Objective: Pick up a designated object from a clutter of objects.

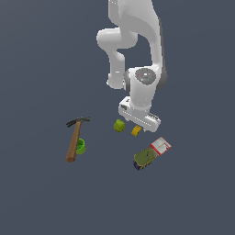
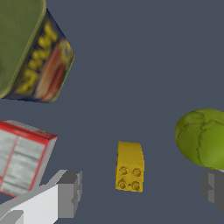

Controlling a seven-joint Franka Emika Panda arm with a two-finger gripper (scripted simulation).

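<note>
Wrist view cuts off the olive tin (image 2: 30, 48) and both spread pincer (image 2: 140, 192) fingers flanking the yellow block (image 2: 129, 166).

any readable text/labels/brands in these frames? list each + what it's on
Nothing can be read for certain.
Olive tin can: large yellow lettering, too blurred and skewed to read.
Red-and-white box: rows of fine grey print, too small to read.
Yellow block, yellow-green lump, hammer, green cup: no text visible.

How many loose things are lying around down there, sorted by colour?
Brown-handled: 1, hammer
Bright green: 1, cup
Yellow-green: 1, rounded lump
Yellow: 1, studded block
Olive: 1, tin can
Red-and-white: 1, box
Total: 6
</note>
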